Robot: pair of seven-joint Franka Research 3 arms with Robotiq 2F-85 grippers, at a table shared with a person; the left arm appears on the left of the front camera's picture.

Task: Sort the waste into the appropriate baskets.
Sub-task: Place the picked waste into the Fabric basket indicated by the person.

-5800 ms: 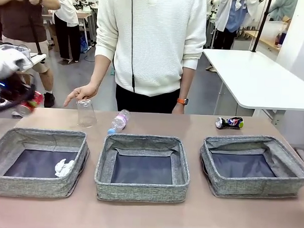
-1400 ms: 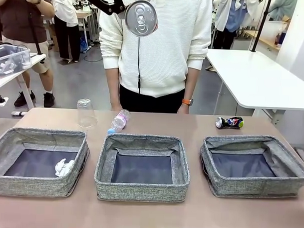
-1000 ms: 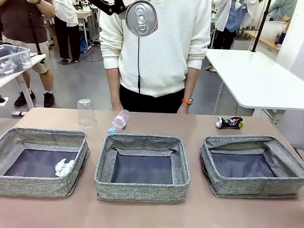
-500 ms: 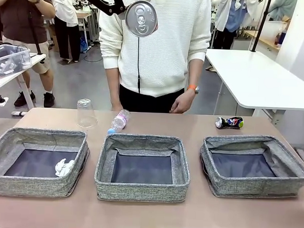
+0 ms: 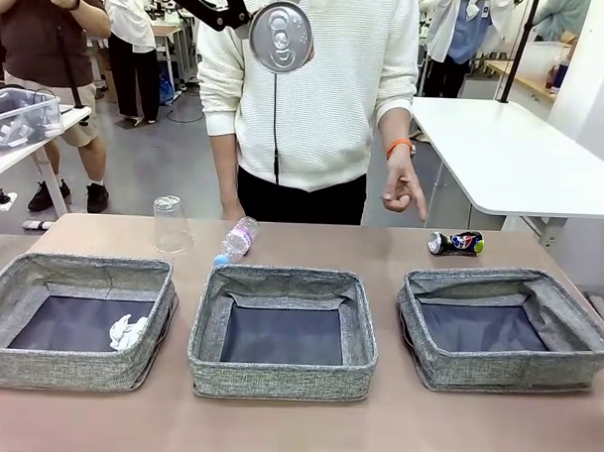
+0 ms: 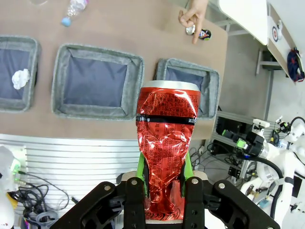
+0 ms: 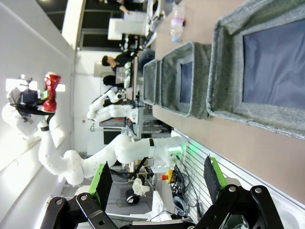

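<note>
the brown surface [image 5: 295, 424] carries three grey fabric baskets in a row along its near side: the left basket [image 5: 82, 266], the middle basket [image 5: 277, 379] and the right basket [image 5: 505, 370], each with a dark bottom. a person [image 5: 316, 98] in a white ribbed sweater stands at the far edge, and the person's hand [image 5: 402, 190] hangs with a finger pointing down, above and just left of the crushed dark-blue can [image 5: 456, 242], which lies on its side behind the right basket. the left tool [image 6: 163, 169] is raised high above the surface, its green pads pinched on the lower, dented part of the crushed red can [image 6: 167, 129], whose silver end faces the front camera. the right tool [image 7: 156, 177] stands wide with nothing between its fingers, near the surface's near edge. the clear blue-capped bottle [image 5: 238, 239] lies behind the middle basket, the clear cup [image 5: 171, 224] stands upside down behind the left basket, and the crumpled white paper ball [image 5: 128, 333] rests inside the left basket near its right wall.
</note>
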